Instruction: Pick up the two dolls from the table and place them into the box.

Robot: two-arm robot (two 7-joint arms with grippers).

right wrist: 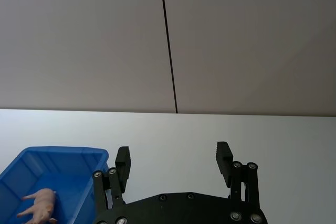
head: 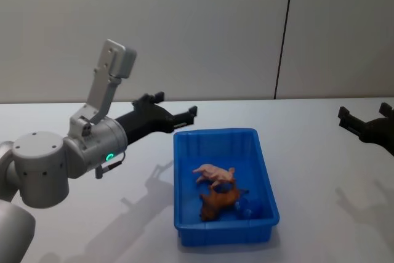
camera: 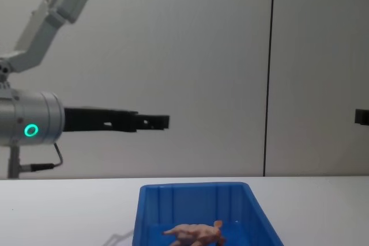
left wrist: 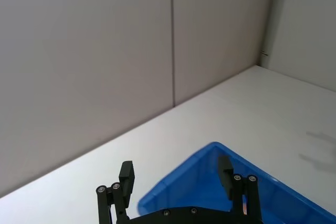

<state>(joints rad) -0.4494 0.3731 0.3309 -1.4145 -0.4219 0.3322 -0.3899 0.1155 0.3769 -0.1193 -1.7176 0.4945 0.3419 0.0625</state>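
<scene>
Right end effector (head: 364, 117) cut off by head view's edge.

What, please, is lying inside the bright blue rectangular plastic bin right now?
Inside the bright blue rectangular plastic bin lie a pale tan-pink toy animal and a reddish-brown toy animal nearer the robot. The bin floor beneath them is partly hidden.

no readable text, labels or numbers
</scene>
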